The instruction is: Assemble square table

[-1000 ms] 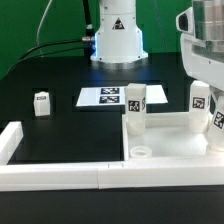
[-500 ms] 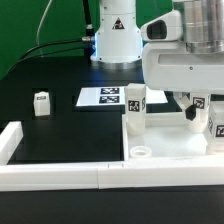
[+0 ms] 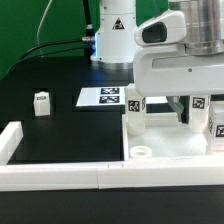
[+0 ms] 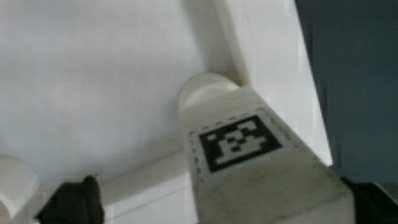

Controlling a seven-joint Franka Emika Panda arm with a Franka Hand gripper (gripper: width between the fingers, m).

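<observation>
The white square slab (image 3: 172,150) lies at the exterior view's right, with a round socket (image 3: 142,152) at its near corner. One tagged white leg (image 3: 135,105) stands upright at its far left corner. A second tagged leg (image 3: 201,104) stands at the far right. My gripper (image 3: 194,112) hangs over another leg, at the slab's near right corner. In the wrist view the leg (image 4: 249,150) rises from its round socket between my dark fingers (image 4: 71,200), which stand apart on either side of it; the gripper (image 4: 217,205) is open. A fourth small leg (image 3: 41,104) stands alone on the black table at the left.
The marker board (image 3: 102,97) lies flat behind the slab. A long low white wall (image 3: 60,176) runs along the front and turns up at the left (image 3: 10,140). The robot base (image 3: 117,40) stands at the back with cables.
The gripper has come in from the upper right, moved left over the slab's near right leg. The near right leg has straightened; the other legs and slab have not moved.
</observation>
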